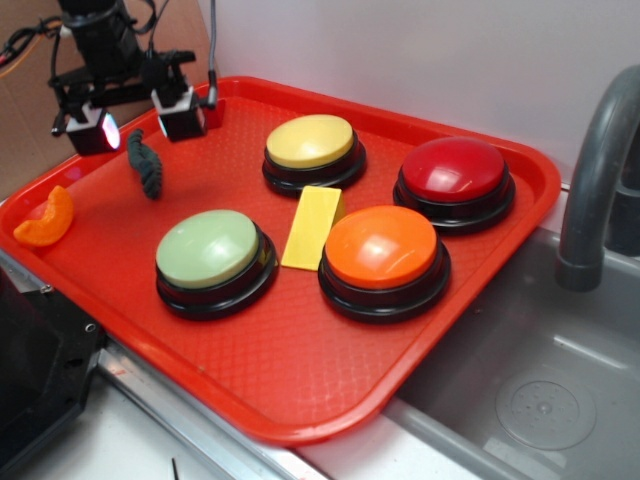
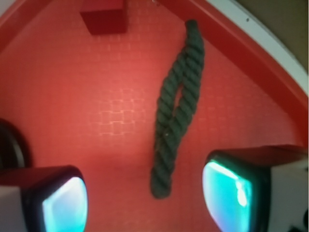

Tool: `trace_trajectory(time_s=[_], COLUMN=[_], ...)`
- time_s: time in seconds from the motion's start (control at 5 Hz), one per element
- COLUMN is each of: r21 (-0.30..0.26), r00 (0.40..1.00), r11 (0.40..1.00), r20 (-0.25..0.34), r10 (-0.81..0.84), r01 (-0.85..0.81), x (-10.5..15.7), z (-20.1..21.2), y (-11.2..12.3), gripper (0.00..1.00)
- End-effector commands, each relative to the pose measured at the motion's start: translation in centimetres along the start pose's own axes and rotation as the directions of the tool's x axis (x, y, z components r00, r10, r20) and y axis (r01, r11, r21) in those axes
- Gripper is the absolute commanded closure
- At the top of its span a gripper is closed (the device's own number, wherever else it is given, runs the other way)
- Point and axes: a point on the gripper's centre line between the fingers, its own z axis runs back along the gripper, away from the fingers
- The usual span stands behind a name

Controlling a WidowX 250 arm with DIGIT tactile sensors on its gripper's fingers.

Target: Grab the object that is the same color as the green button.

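The object, a small dark green twisted rope piece (image 1: 146, 166) (image 2: 175, 109), lies on the red tray (image 1: 300, 370) near its back left corner. My gripper (image 1: 138, 122) (image 2: 147, 198) hovers open just above it. In the wrist view the rope's near end reaches in between my two glowing fingertips (image 2: 229, 195) without touching either. The green button (image 1: 213, 258), a pale sage dome on a black base, sits at the tray's front left, well clear of the gripper.
A yellow button (image 1: 312, 150), a red button (image 1: 455, 180) and an orange button (image 1: 383, 257) stand on the tray around a yellow wedge block (image 1: 311, 226). An orange crescent slice (image 1: 49, 219) lies at the left rim. A sink and grey faucet (image 1: 595, 190) are at right.
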Motion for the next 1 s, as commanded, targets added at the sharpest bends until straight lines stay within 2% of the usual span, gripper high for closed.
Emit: trace_trajectory(time_s=[0.0, 0.2, 0.4, 0.6, 0.8], r21=[0.009, 0.032, 0.02, 0.035, 0.002], r00=[0.999, 0.999, 0.999, 0.998, 0.981], r11=[0.999, 0.999, 0.999, 0.998, 0.986], r20=[0.013, -0.002, 0.012, 0.037, 0.103], r10=[-0.037, -0.032, -0.032, -0.055, -0.165], r01=[0.037, 0.032, 0.032, 0.054, 0.165], x=[0.4, 0.1, -0.4, -0.4, -0.4], z=[-1.7, -2.8, -2.7, -1.4, 2.5], y=[1.9, 2.0, 2.2, 2.3, 0.8], gripper=[0.0, 0.0, 1.0, 1.0, 1.0])
